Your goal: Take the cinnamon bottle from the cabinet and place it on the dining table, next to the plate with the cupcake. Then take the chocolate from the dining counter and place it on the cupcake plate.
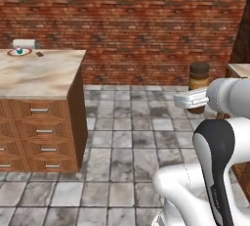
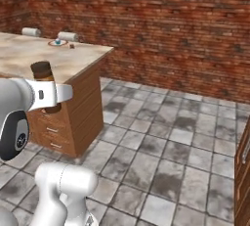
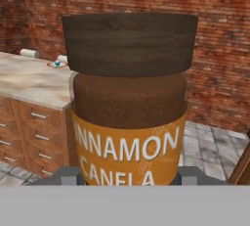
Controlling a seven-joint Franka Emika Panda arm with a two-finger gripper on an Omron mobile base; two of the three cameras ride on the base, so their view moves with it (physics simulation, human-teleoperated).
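One cinnamon bottle (image 3: 128,102), upright, dark cap on top. One bench (image 1: 41,73), marble top. On it, toward 12 o'clock end: one plate (image 1: 19,52), one cupcake (image 1: 19,50) on plate, one chocolate (image 1: 39,54) just beside plate. Two pale rolls (image 2: 31,32) at bench's far edge. Bench front: six drawer handles (image 1: 44,131) countable in left base view.

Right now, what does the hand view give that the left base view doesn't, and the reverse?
Hand view alone: the label lettering on the cinnamon bottle, upright between the gripper fingers. Left base view alone: the chocolate lying beside the plate, and the tiled floor between robot and dining table. Both: the held bottle, the table, the plate with the cupcake, the brick wall.
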